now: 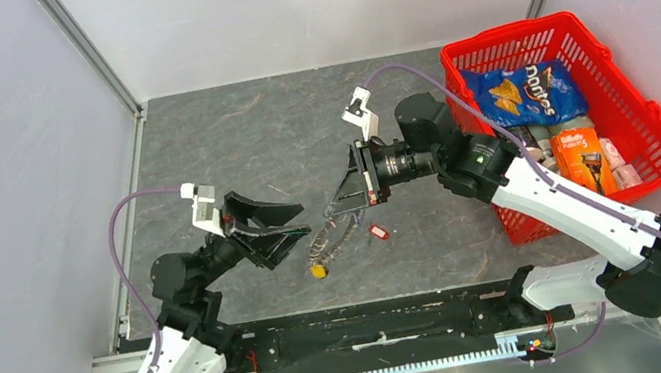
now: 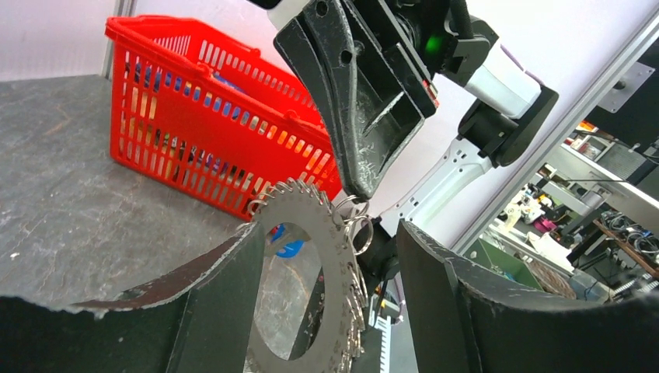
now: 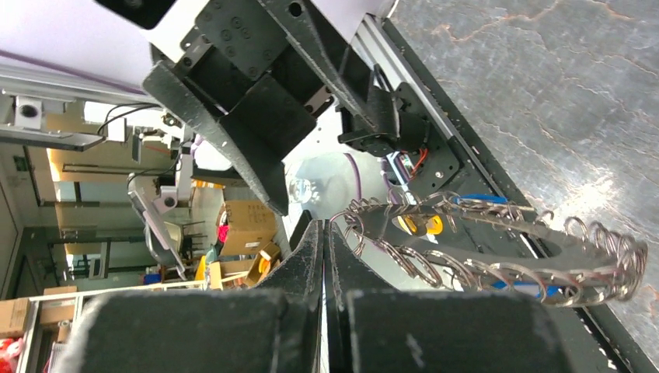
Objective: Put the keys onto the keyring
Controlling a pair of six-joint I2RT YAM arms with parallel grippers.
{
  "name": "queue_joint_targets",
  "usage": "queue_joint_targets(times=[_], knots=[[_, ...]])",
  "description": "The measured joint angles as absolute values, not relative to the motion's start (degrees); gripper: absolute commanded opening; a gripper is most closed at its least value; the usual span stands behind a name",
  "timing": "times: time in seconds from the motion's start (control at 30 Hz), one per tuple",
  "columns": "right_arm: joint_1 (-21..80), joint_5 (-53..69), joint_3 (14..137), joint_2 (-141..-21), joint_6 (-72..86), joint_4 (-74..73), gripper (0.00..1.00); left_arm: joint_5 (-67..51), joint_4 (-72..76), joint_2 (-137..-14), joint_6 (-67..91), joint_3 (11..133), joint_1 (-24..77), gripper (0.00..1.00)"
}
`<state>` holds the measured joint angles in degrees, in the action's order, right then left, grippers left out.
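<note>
The keyring [image 1: 327,238] is a grey saw-toothed disc fringed with small split rings, hanging upright above the table. My right gripper [image 1: 336,211] is shut, pinching a small ring at the disc's top edge [image 2: 353,208]. My left gripper [image 1: 302,222] is open, and the keyring [image 2: 336,264] stands between its two fingers with a clear gap on the right side. A yellow-tagged key [image 1: 319,270] sits just under the disc, and a red-tagged key [image 1: 377,231] lies on the table to its right. A blue tag [image 2: 289,249] shows through the hole. In the right wrist view the keyring [image 3: 497,247] stretches right of the shut fingertips [image 3: 311,233].
A red basket [image 1: 505,41] with a crisp packet and boxed goods stands at the back right, behind the right arm. A black rail [image 1: 370,327] runs along the near edge between the arm bases. White walls enclose the grey table.
</note>
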<state>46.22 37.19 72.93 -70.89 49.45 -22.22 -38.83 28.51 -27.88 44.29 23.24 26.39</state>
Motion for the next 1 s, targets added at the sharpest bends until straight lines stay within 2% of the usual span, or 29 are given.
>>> queue_joint_targets(times=[0.47, 0.73, 1.0], knots=[[46.22, 44.99, 75.70, -70.83, 49.71, -24.08, 0.00, -39.77, 53.84, -36.14, 53.54, 20.64, 26.39, 0.66], [46.22, 47.42, 76.77, -70.89, 50.19, -24.03, 0.00, -45.47, 70.41, -43.75, 61.34, 20.16, 26.52, 0.63], [46.22, 49.28, 77.84, -71.33, 51.37, -22.35, 0.00, -50.35, 75.96, -45.89, 64.90, 20.32, 27.92, 0.61]])
